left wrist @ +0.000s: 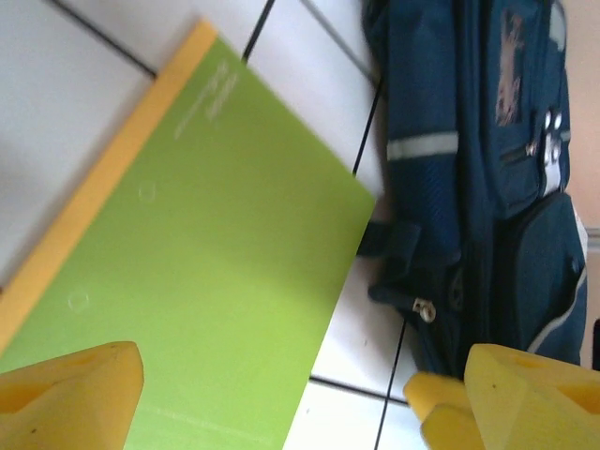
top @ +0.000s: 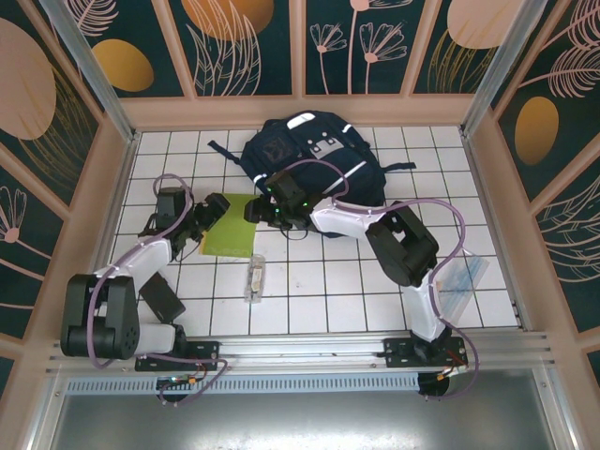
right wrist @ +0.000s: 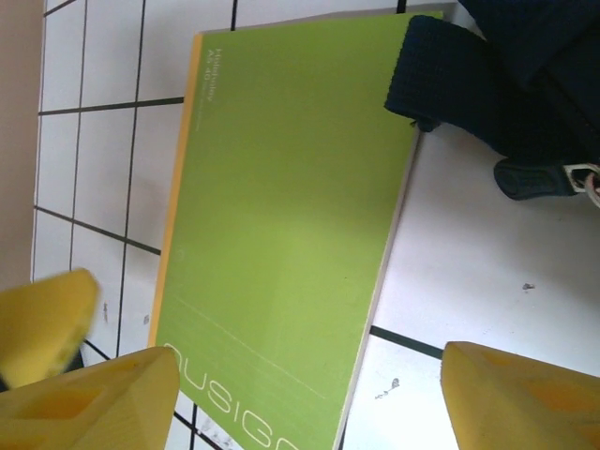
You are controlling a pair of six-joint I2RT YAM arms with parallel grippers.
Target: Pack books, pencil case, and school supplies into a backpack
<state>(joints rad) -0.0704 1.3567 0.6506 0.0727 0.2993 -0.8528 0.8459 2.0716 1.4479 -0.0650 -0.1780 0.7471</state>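
Top: white tiled table [top: 323,298] was boxed in by floral panels. Navy-blue fabric backpack [top: 314,155] lay far-ctr, w/ free tiles nearer.

Left wrist: left gripper [left wrist: 281,398] was spread wide over the plain lime-green book [left wrist: 206,281]. Orange-yellow spine ran along the book's edge.

Right wrist: right gripper [right wrist: 300,403] was likewise unclenched. Backpack was cut off at the frame edge.

Green book [right wrist: 281,216] is showing a thin yellow spine strip along one edge. Backpack [right wrist: 525,56] is running off the right wrist view's top-right corner. Cover print [left wrist: 202,98] is blurring beyond reading in the left wrist view.
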